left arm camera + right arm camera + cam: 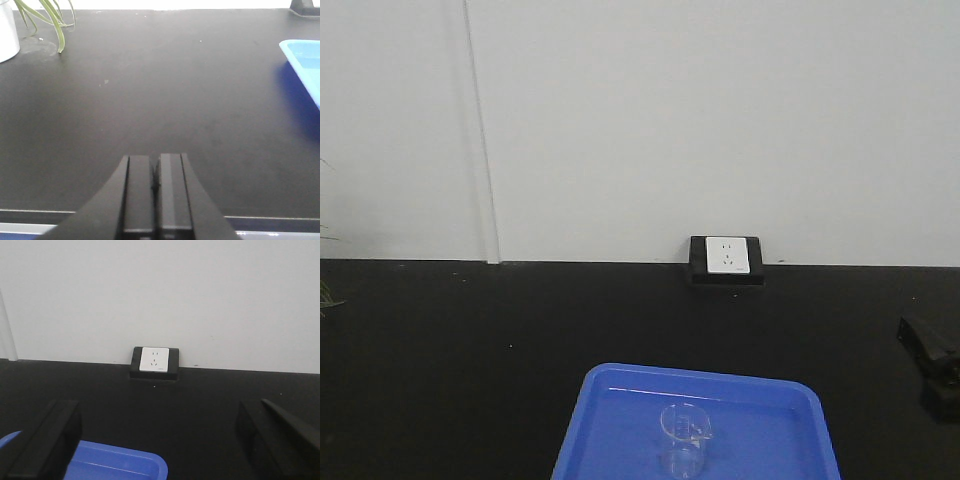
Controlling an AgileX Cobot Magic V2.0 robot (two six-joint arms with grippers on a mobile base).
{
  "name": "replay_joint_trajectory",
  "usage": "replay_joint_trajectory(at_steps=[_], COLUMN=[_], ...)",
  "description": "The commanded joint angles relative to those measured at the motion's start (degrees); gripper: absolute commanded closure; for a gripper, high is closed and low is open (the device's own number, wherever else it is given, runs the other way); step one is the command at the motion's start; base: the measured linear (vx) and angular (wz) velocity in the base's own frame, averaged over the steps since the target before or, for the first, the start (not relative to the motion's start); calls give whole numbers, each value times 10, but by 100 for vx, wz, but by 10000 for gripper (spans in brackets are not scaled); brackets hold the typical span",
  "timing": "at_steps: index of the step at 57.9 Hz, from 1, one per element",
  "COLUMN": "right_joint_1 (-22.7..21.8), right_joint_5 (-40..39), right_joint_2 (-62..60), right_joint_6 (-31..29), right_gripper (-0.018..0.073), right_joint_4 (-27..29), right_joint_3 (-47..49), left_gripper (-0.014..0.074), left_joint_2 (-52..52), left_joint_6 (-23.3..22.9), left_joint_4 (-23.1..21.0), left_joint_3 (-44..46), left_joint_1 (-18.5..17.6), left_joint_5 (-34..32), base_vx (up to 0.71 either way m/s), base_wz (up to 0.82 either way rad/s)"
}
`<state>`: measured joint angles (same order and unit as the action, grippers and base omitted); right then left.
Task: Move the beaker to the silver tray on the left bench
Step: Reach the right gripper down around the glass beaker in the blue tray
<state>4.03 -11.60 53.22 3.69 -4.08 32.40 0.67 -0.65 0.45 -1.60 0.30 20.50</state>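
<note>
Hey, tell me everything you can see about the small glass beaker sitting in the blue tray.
The beaker is small, cylindrical and made of clear glass, with a rolled rim, what looks like a pour spout, and faint markings on its wall. It appears empty. It stands upright on the floor of the blue tray, roughly midway between the side walls. Only the tray touches it. The tray rests on the black bench.
</note>
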Motion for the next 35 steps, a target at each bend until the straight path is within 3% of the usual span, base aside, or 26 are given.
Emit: replay_joint_trajectory(at_steps=[1, 11, 16, 24, 35], right_joint_1=[-2, -2, -2, -2, -2], right_joint_5=[-69, -151, -177, -228, -389], right_joint_2=[-3, 32, 74, 158, 281], right_joint_6=[10, 21, 39, 119, 152], right_gripper=[-162, -117, -79, -23, 1], right_joint_4=[-1, -24, -77, -169, -267], right_joint_3=[21, 20, 20, 4, -54], left_gripper=[595, 595, 595, 595, 595], left_joint_2=[9, 9, 9, 9, 9], left_joint_6=[-3, -3, -3, -3, -3], left_joint_4=[-1, -1, -1, -1, -1], left_joint_3=[-16, -16, -16, -16, -16], left_joint_1=[-3, -3, -3, -3, -3], left_joint_5=[-44, -44, -44, -44, -44], base_vx=[0, 0, 0, 0, 0], base_wz=[0, 0, 0, 0, 0])
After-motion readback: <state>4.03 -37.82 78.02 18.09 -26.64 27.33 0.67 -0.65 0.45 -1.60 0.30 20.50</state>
